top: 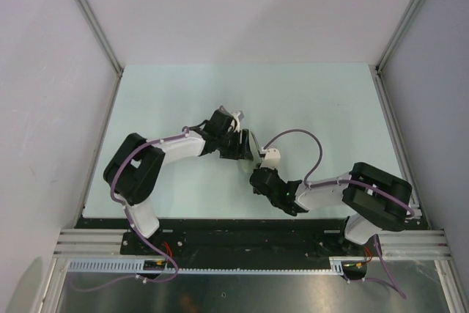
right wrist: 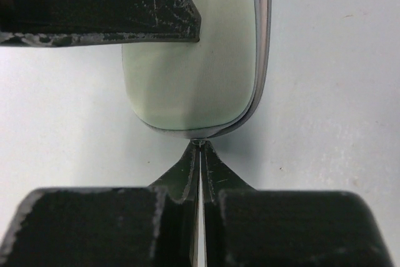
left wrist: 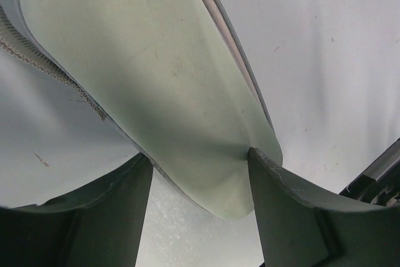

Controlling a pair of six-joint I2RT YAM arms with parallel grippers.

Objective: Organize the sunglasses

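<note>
The right claw (right wrist: 199,145) is pinching the case's (right wrist: 187,60) thin six-o'clock rim, risking slippage; the left claw (left wrist: 200,154) is straddling it, grip unclear.

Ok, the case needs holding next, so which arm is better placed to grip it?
Left. The left gripper straddles the case's rounded end, one finger touching its edge. The right gripper is shut, tips only at the rim.

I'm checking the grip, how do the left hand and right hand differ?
The left hand holds its fingers apart, flanking the case's end; the right hand has them pressed together at its rim. The left hand sits farther forward than the right hand. Both meet at the case.
</note>
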